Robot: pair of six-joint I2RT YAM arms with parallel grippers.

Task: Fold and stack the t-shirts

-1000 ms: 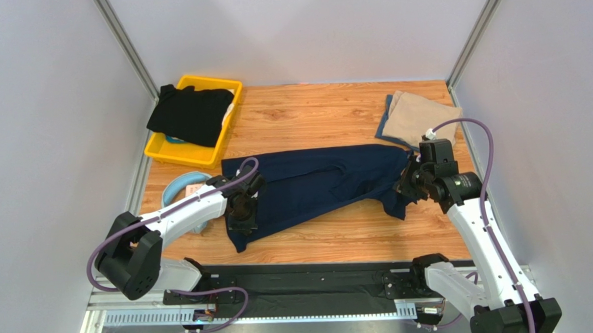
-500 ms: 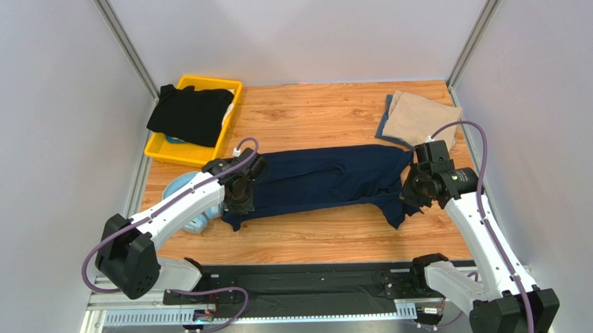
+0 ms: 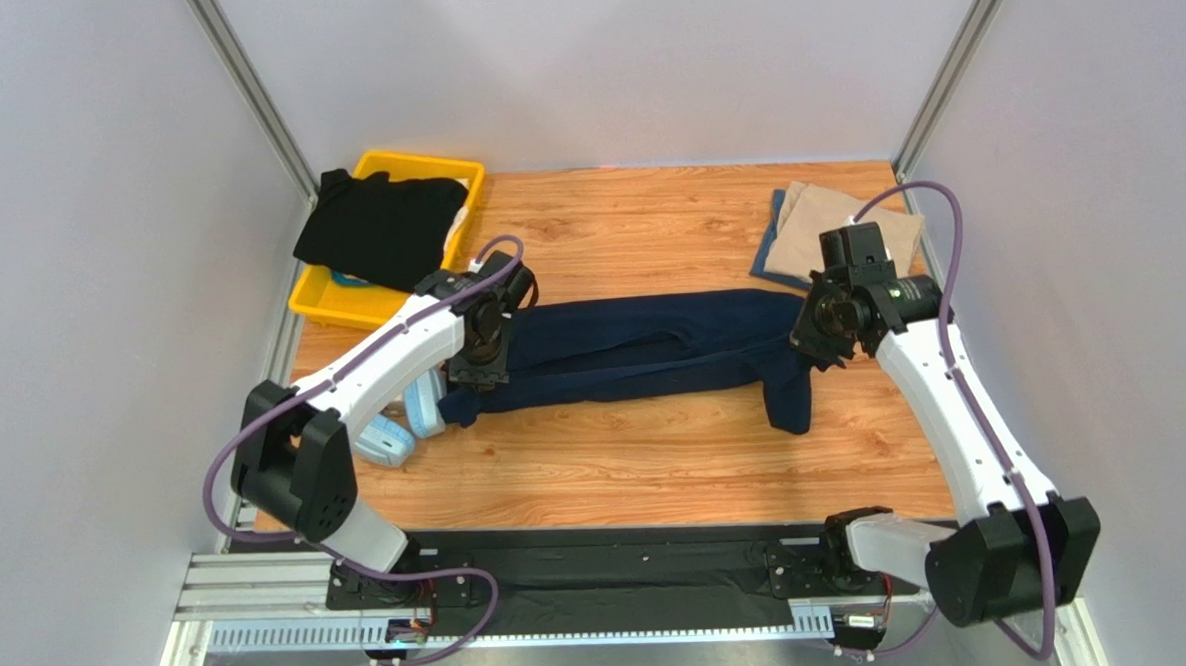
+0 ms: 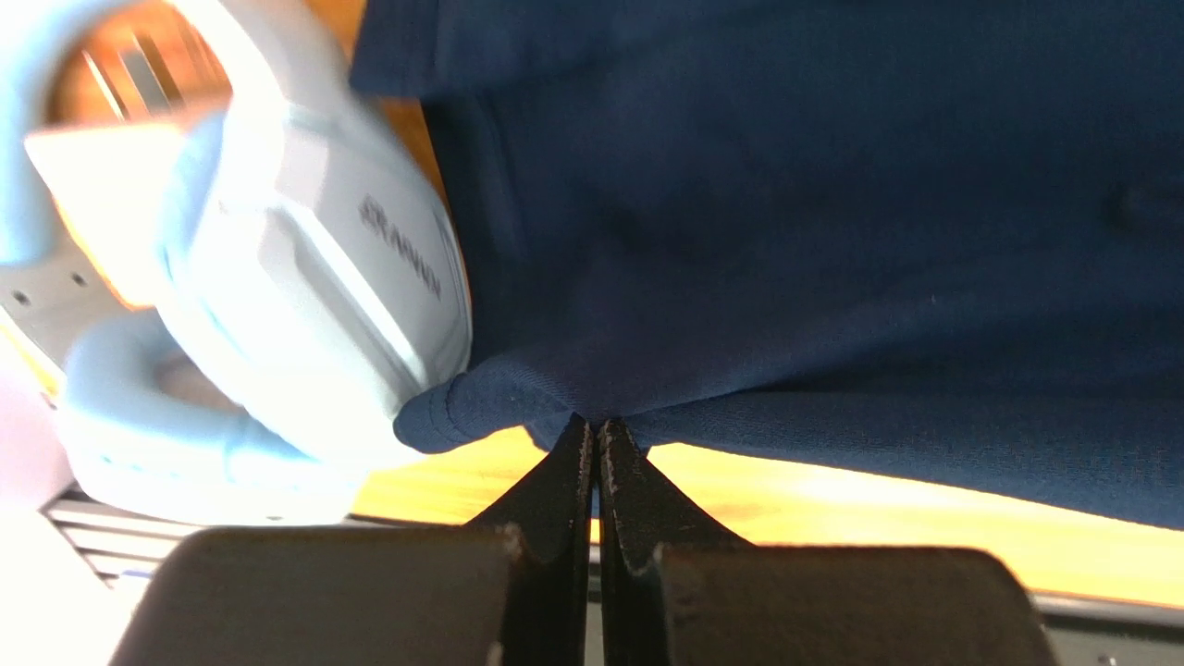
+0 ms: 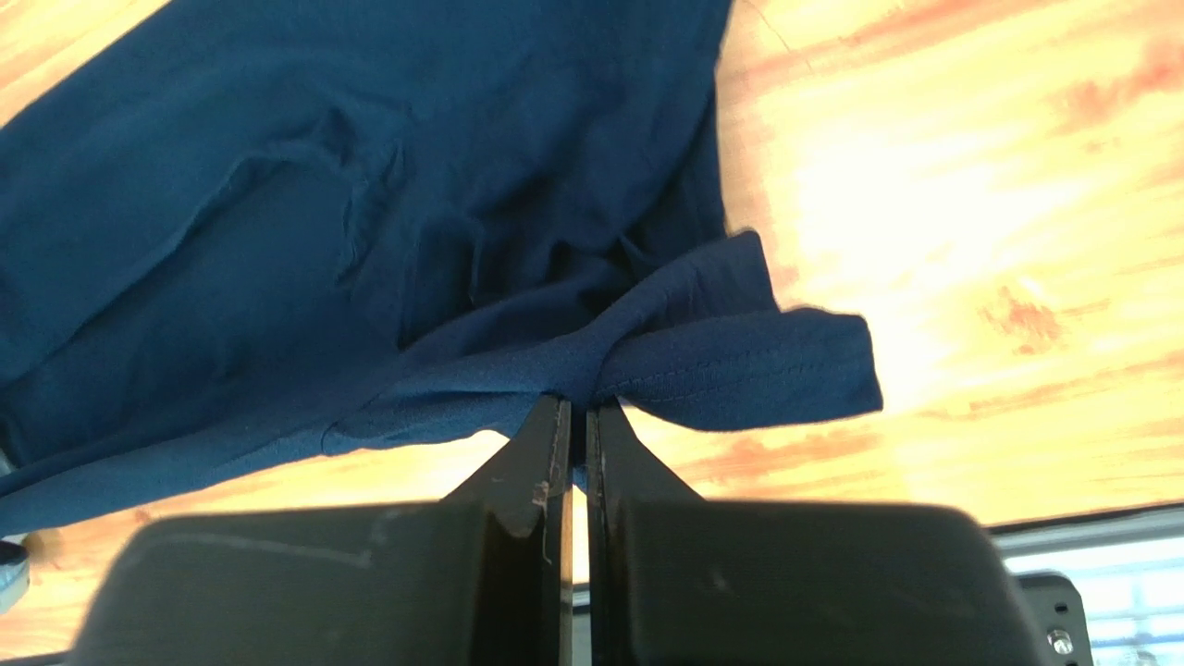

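Now left claw (image 4: 595,425) and right claw (image 5: 573,405), clenched on the navy t-shirt (image 3: 645,353), have carried its edge back

At least four t-shirts, one yellow bin (image 3: 317,297), one pair of headphones (image 3: 386,440), by our count.
We see one navy t-shirt (image 3: 660,353) at centre, one tan t-shirt (image 3: 836,233) over a blue one at two o'clock, one black t-shirt (image 3: 377,230) at ten o'clock.

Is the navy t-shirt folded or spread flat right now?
Half folded: the navy t-shirt lies doubled over itself in a narrow band, its ends pinched by the left tool and right tool.
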